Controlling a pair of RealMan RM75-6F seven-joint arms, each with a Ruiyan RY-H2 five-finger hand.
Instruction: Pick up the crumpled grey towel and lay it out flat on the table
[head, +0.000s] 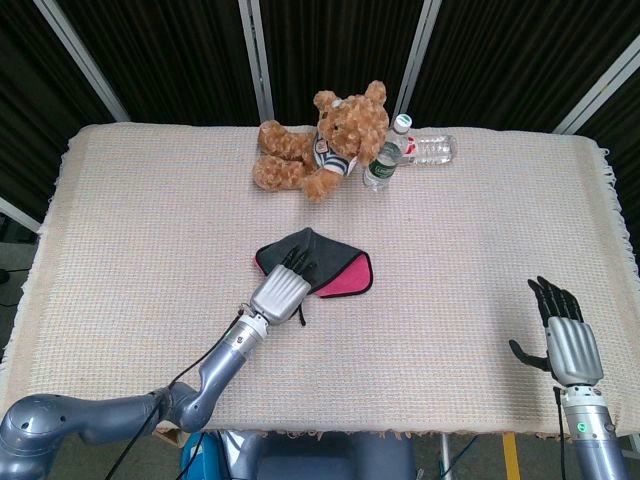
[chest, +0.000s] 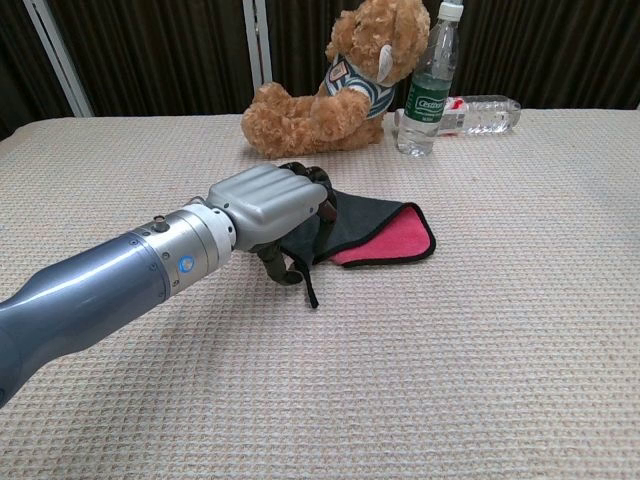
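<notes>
While my left robot hand (chest: 268, 203) rests fingers-down on the folded grey towel (head: 325, 262) at mid-desk, whether it grips I cannot tell, and my right robot hand (head: 566, 340) idles open; lifting a loose fold could drop it crumpled.

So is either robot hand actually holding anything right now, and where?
Cannot be told: the left robot hand rests on the grey towel, grip hidden. The right robot hand holds nothing.

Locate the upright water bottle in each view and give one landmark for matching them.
Head view: upright water bottle stands at far table centre, right of the teddy bear.
Chest view: upright water bottle stands top, right of centre, again beside the bear.
Shared landmark: the lying bottle behind it.
</notes>
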